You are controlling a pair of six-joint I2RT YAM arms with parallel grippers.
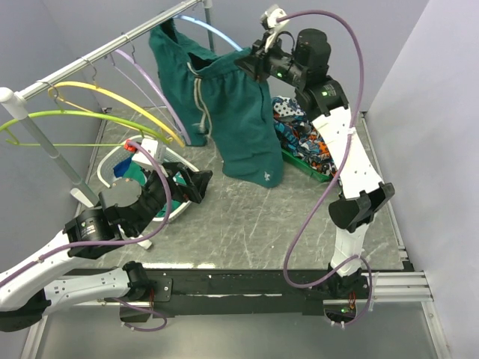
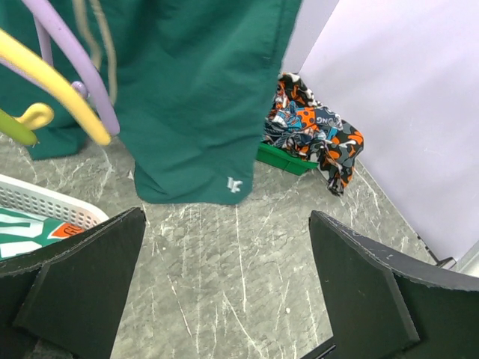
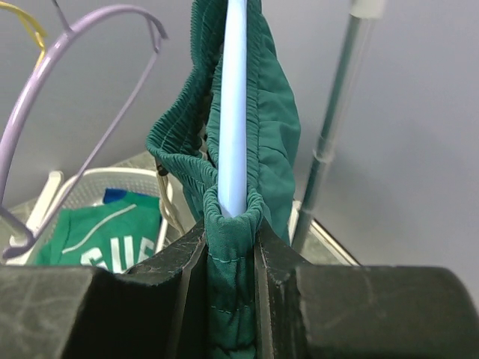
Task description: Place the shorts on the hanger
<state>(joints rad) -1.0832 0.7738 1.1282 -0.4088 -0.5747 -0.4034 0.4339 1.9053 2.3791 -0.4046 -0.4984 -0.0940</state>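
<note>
The right gripper (image 1: 252, 63), at 1 o'clock in the top view, is clenched on the waistband of the teal shorts (image 1: 239, 120). It pinches the fabric around the tip of the light-blue hanger (image 1: 217, 31), up by the metal rail (image 1: 90, 56). The left gripper (image 1: 193, 183), at 8 o'clock, is spread wide and holds nothing.

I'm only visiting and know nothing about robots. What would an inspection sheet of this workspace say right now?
Surface: grey marbled table.
Job's things: shorts hang with the waistband over the blue hanger.
Clutter: purple hanger, yellow hanger, green hanger; basket holding a lettered garment; patterned clothes in a tray.
Grippers: right gripper shut on the waistband; left gripper open, empty.
Cables: purple cables loop off both arms.
Surroundings: metal rail, pale walls.
</note>
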